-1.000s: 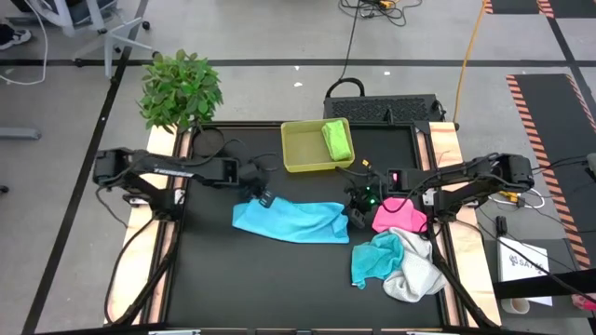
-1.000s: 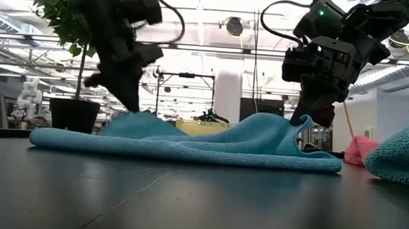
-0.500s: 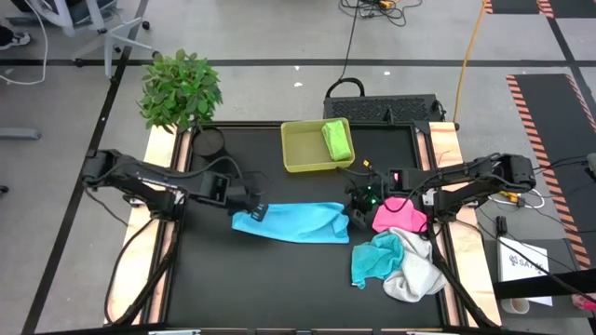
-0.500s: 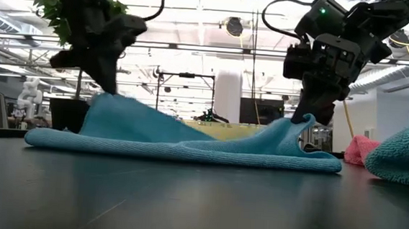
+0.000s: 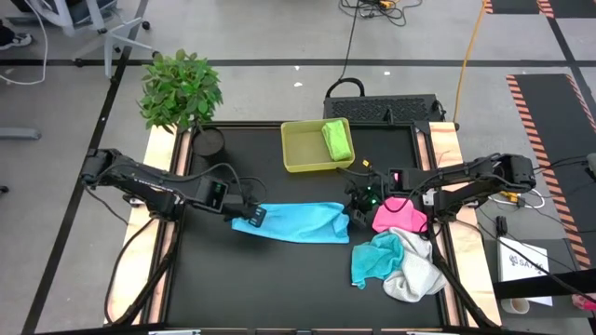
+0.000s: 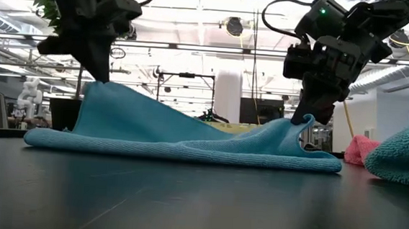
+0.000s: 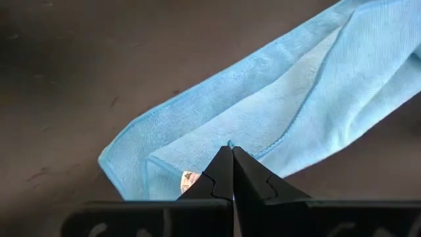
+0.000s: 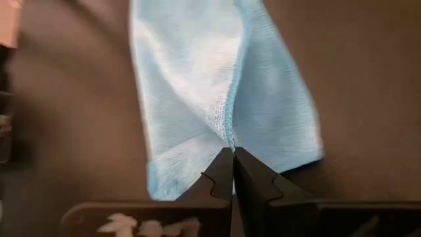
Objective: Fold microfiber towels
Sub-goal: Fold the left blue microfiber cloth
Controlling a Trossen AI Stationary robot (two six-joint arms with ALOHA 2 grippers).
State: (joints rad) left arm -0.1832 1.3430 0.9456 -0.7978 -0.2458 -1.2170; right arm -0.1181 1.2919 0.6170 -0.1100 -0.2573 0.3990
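Now that my left gripper [image 5: 253,217], clenched on the light blue towel [image 5: 296,221] at mid-table, has lifted its corner outward, and the right gripper [image 5: 355,215] pinches the other end, I judge the fold under way

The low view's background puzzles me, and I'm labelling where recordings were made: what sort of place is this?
Probably a large robotics lab or workshop: exposed ceiling beams, two robot arms at a black table, cables on a concrete floor.

We see bare black table [image 5: 279,279] in front of the light blue towel [image 5: 293,221]. Behind it sits the yellow-green tray [image 5: 303,158]; the pink towel [image 5: 399,216] and teal towel [image 5: 377,256] crowd the right.
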